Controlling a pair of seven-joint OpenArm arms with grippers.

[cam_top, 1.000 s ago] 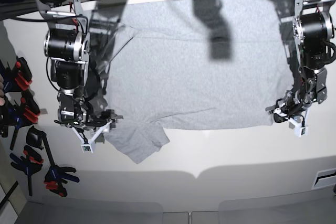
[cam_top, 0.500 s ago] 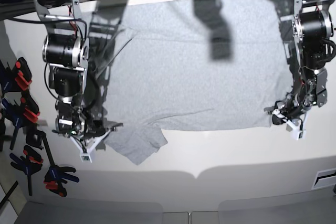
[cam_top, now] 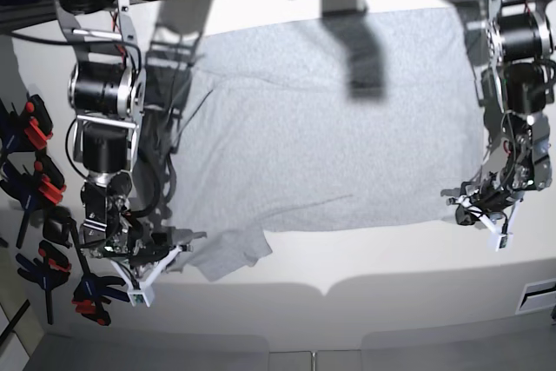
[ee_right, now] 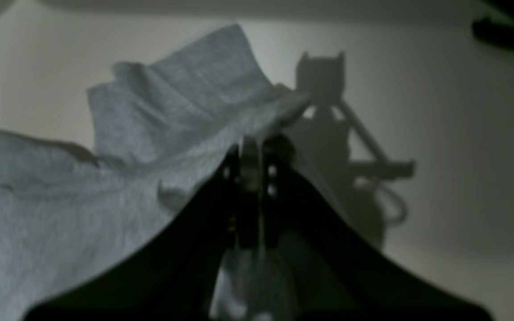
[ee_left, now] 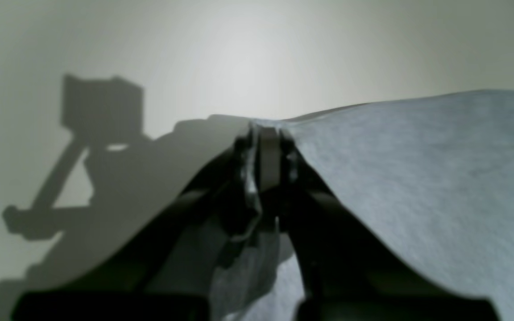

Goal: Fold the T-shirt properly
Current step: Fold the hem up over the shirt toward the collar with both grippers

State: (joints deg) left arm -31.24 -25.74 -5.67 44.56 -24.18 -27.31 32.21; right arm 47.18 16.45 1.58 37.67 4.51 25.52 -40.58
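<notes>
The table point(cam_top: 408, 258) carries the shirt point(cam_top: 330, 128), spread grey and plain side up across its far half, the near hem running between the two arms and one sleeve point(cam_top: 228, 256) crumpled at the near corner on the base view's left. That sleeve corner sits right at the right gripper point(cam_top: 165, 248); in the right wrist view the right gripper point(ee_right: 250, 154) has its fingers pressed together on a raised ridge of cloth, the fabric point(ee_right: 105, 178) rising into folds beyond the tips and draping off to the view's left. The opposite hem corner is at the left gripper point(cam_top: 476, 206), low at the base view's right edge of the shirt; in the left wrist view the left gripper point(ee_left: 266, 142) pinches the edge of the cloth point(ee_left: 417, 178), a thin fold showing between the closed fingers and the rest of the shirt spreading away to the view's right. Clamps point(cam_top: 35, 188) lie along the table's left edge in the base view. Compared with a second ago, both arms have come nearer the front edge, the right gripper has closed on the sleeve, the sleeve is bunched smaller, and the shirt's far edge has pulled forward off the back of the table.
</notes>
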